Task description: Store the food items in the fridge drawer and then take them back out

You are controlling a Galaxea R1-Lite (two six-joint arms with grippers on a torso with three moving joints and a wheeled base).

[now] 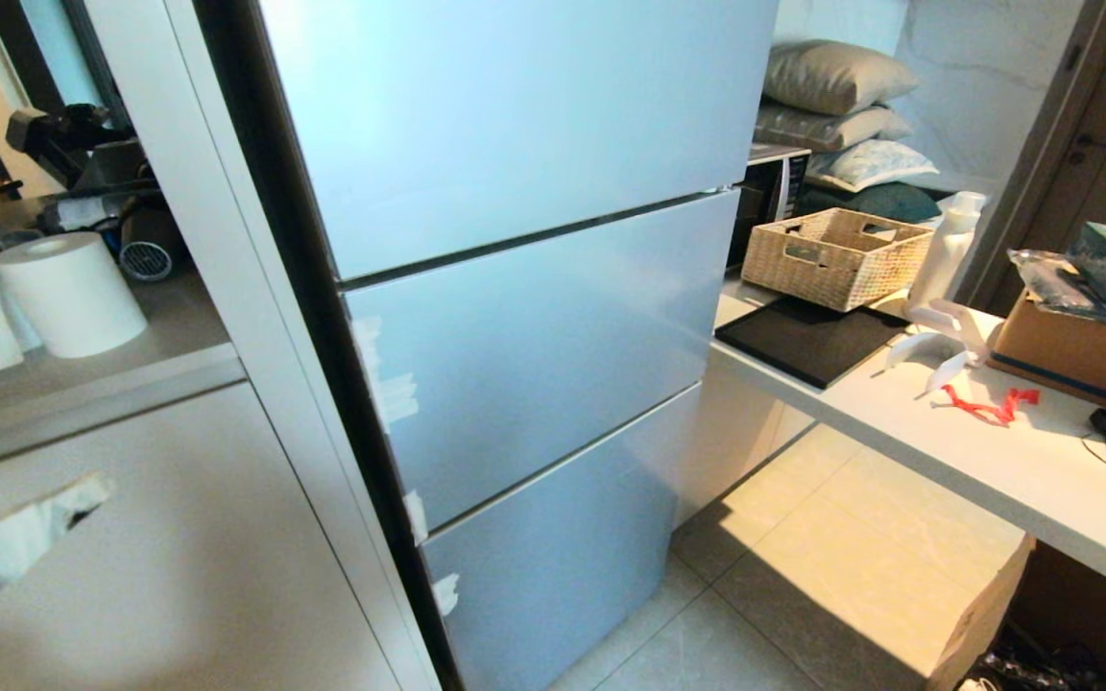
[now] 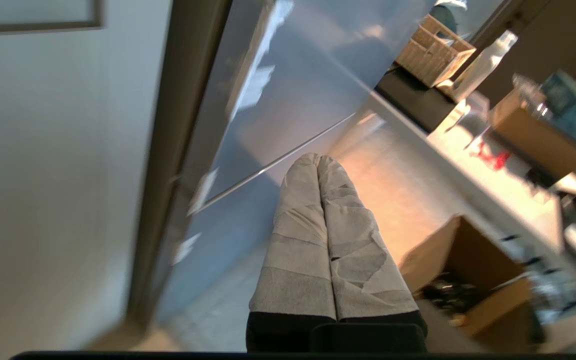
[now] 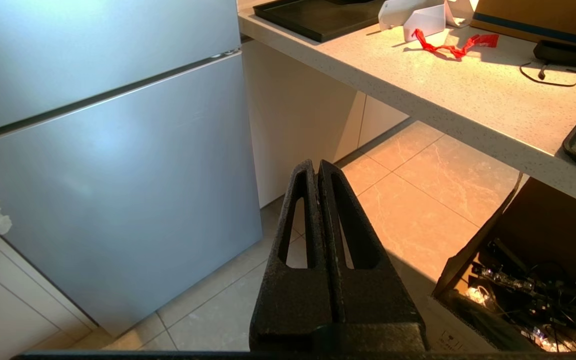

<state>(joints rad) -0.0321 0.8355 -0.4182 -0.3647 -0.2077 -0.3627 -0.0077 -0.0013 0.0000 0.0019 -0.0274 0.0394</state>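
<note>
Pale blue metal fills your view: the fridge [image 1: 524,317] stands closed, with three fronts one above another, so the fridge drawer and the food items are not in sight. I judge that you are at the very first step, before any door is opened.

The left gripper [image 2: 318,160] has its taped fingers [image 2: 300,235] pressed together and holds nothing; it points toward the lower seam of the fridge. It shows at the lower left edge of the head view. The right gripper [image 3: 316,165] is also closed tight and empty, above the floor tiles [image 3: 418,200], near a cardboard box [image 3: 523,260].

For the next move you need a door edge to pull. To the right is a counter [image 1: 995,461] with a wicker basket [image 1: 836,257].
</note>
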